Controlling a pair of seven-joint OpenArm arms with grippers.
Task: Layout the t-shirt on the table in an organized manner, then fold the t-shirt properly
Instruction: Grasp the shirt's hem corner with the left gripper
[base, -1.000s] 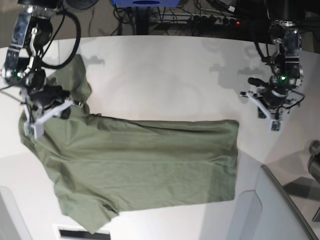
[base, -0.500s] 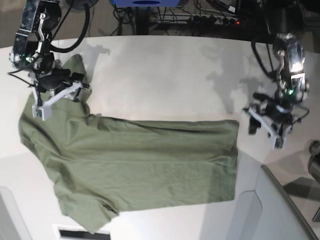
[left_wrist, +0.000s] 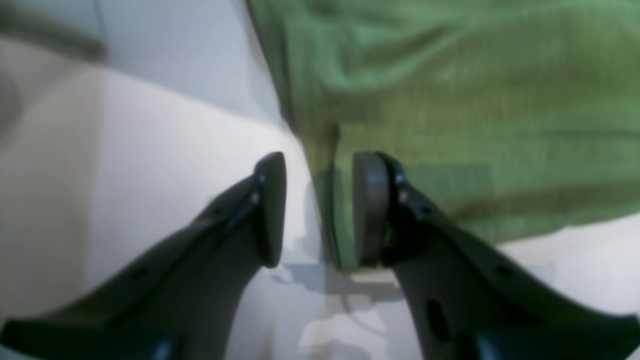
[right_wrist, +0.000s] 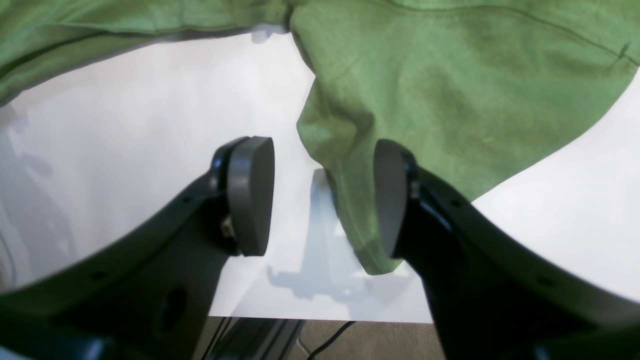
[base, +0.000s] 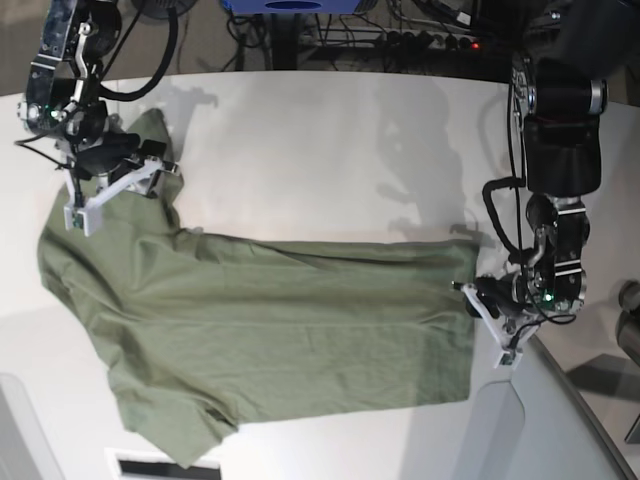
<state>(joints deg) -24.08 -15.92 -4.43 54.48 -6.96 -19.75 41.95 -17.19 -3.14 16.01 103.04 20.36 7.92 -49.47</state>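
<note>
The olive-green cotton t-shirt (base: 270, 330) lies lengthwise across the white counter (base: 330, 150). The left claw (left_wrist: 320, 210), partly open and gripping nothing, straddles its hem edge. The right claw (right_wrist: 320, 200), open and empty, straddles the far sleeve.

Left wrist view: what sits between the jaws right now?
The t-shirt's hemmed edge, against one jaw; bare table fills the rest. The left gripper is open.

We're in a robotics lab/workshop: white table (base: 330, 140) w/ two arms mounted, cable tangle (base: 420, 25) + power strip (base: 430, 40) on the floor behind, blue base (base: 290, 5).
</note>
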